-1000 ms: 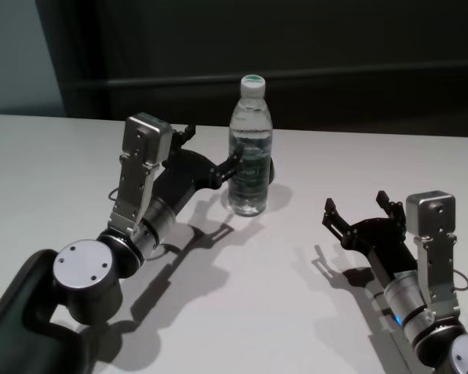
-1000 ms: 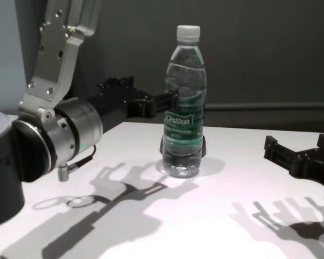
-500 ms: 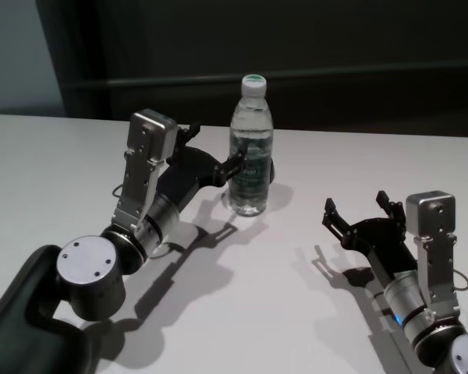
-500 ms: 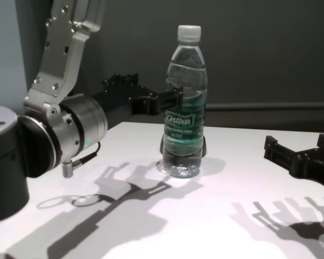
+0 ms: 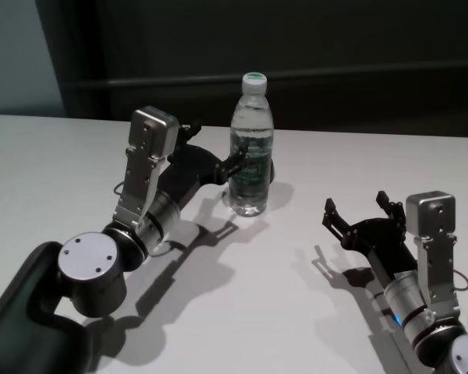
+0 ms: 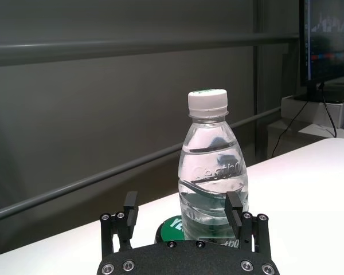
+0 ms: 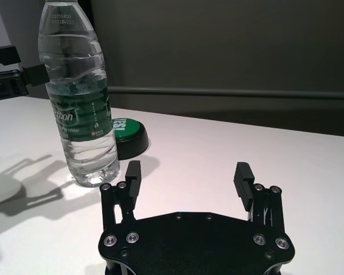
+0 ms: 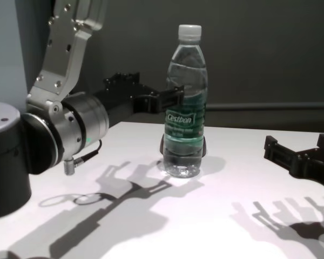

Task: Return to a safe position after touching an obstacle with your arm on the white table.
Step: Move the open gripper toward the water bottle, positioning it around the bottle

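Note:
The obstacle, a clear water bottle with a white cap and green label, stands upright on the white table. It also shows in the chest view, the left wrist view and the right wrist view. My left gripper is open and raised off the table, beside the bottle's left side. One finger lies against the bottle; the gripper also shows in the chest view. My right gripper is open and empty, low over the table, well right of the bottle.
A low round green button sits on the table just behind the bottle and also shows in the left wrist view. A dark wall with a rail runs behind the table's far edge. A monitor stands off the table's far side.
My left arm has risen a little and reached farther toward the bottle. The bottle stays upright, barely shifted. The right arm has not moved.

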